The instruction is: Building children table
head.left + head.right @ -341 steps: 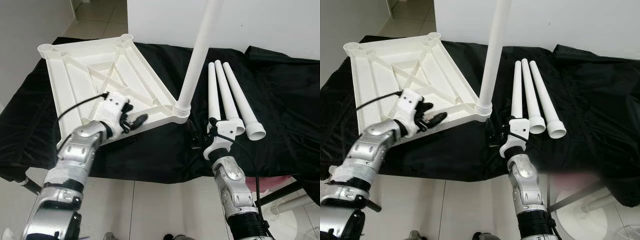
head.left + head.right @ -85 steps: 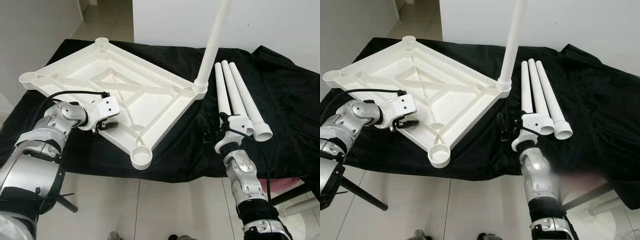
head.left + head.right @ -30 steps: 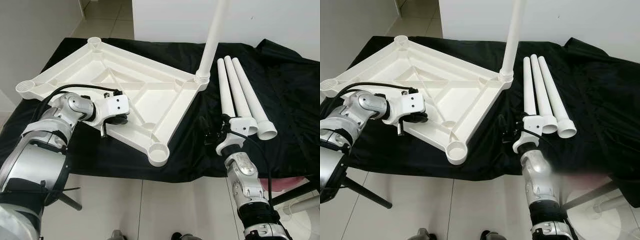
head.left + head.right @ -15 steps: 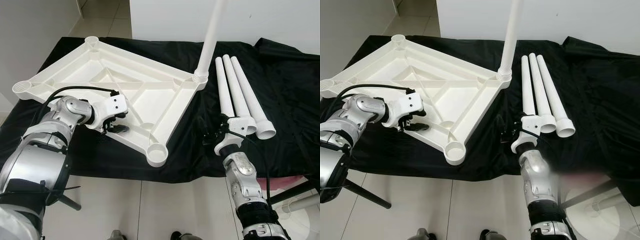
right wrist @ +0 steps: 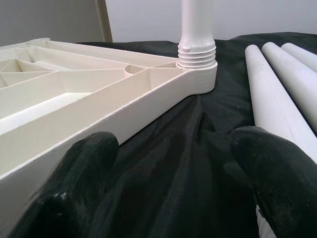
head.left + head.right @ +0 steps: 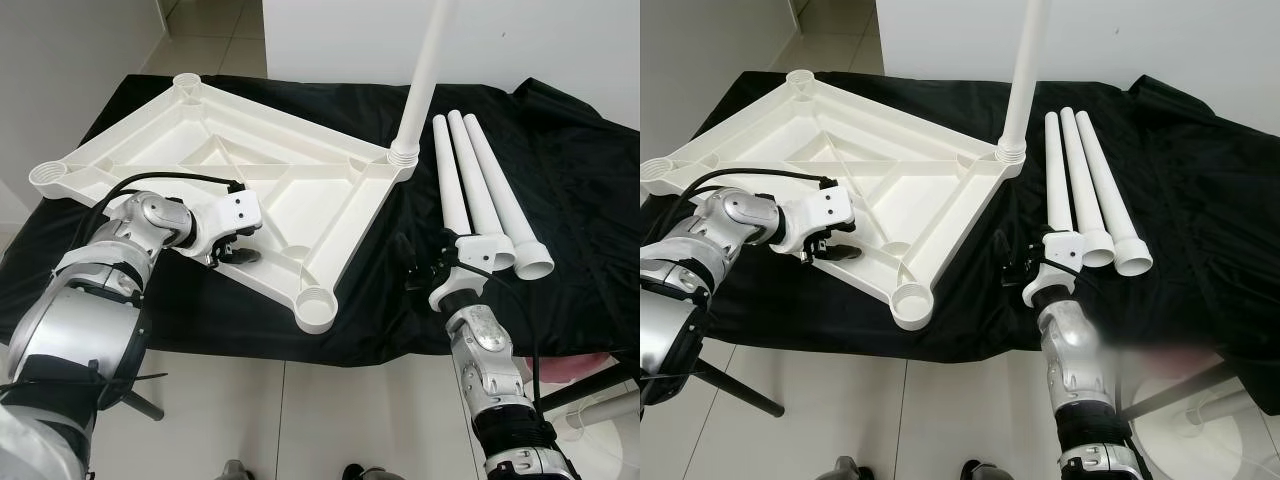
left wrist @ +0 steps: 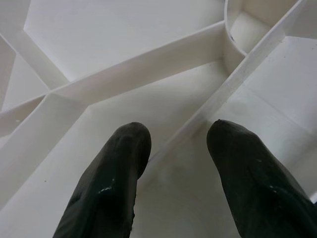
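1. Lying upside down on a black cloth (image 6: 560,180), a white ribbed plastic tabletop (image 6: 300,170) is seen, turned diamond-wise, with one corner socket (image 6: 316,304) nearest the robot.
2. One long white plastic leg (image 6: 425,75) is seated upright in the tabletop's right corner socket.
3. Three loose white plastic legs (image 6: 480,195) are laid side by side on the cloth, just to the right of the tabletop, with their wider open ends toward the robot.
4. The left gripper (image 6: 232,250) is placed at the tabletop's near-left edge; its white wrist block is seen above the rim.
5. In the left wrist view, the two black fingers (image 7: 111,178) are spread apart, with a thin raised rib of the tabletop's underside running between them; nothing is pinched.
6. The right gripper (image 6: 1025,268) is held low over the cloth, between the tabletop's near-right edge and the loose legs.
7. In the right wrist view, its fingers (image 5: 81,173) are held wide apart and unloaded, pointing toward the seated leg's threaded base (image 5: 197,49).
8. Pale tiled floor (image 6: 300,420) is visible below the cloth's front edge.
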You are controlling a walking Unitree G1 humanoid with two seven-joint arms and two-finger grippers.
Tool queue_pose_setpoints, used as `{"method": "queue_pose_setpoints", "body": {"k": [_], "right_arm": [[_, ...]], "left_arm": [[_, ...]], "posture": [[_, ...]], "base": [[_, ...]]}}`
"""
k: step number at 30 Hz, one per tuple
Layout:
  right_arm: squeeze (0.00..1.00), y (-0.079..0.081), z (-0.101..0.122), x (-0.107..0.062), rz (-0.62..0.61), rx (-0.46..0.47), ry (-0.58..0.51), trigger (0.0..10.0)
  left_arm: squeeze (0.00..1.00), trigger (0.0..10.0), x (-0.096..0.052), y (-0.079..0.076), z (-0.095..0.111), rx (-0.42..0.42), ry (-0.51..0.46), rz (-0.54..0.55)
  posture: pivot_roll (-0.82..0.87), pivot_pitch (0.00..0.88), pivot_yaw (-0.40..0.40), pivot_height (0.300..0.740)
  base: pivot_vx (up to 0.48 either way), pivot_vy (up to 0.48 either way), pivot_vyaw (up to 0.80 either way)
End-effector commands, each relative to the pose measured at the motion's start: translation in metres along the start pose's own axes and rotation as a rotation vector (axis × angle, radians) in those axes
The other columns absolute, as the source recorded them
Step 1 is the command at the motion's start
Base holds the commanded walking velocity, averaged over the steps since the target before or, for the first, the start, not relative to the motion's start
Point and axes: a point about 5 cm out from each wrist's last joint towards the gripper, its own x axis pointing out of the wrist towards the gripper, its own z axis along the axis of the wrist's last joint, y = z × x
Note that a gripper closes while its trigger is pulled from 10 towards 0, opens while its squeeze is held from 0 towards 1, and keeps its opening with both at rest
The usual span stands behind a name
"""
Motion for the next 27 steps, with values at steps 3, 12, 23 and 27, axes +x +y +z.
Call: {"method": "queue_pose_setpoints", "body": {"k": [3,12,23,27], "right_arm": [[0.00,0.001,-0.003,-0.005,-0.004,-0.006,0.012,10.0],[0.00,0.000,-0.003,-0.007,-0.016,-0.008,0.012,10.0],[0.00,0.000,-0.004,-0.010,-0.024,-0.006,0.013,10.0],[0.00,-0.001,-0.004,-0.011,-0.029,-0.006,0.014,10.0]], "left_arm": [[0.00,10.0,0.011,-0.013,-0.014,-0.003,0.092,0.005],[0.00,4.7,0.017,-0.021,-0.016,-0.026,0.091,-0.044],[0.00,0.0,0.021,-0.031,-0.018,-0.055,0.076,-0.134],[0.00,0.0,0.023,-0.037,-0.019,-0.057,0.074,-0.172]], "posture": [[-0.04,0.102,0.032,0.740],[-0.05,0.106,0.041,0.740],[-0.05,0.115,0.048,0.740],[-0.05,0.119,0.049,0.740]], "base": [[0.000,0.000,0.00],[0.000,0.000,0.00],[0.000,0.000,0.00],[0.000,0.000,0.00]]}}
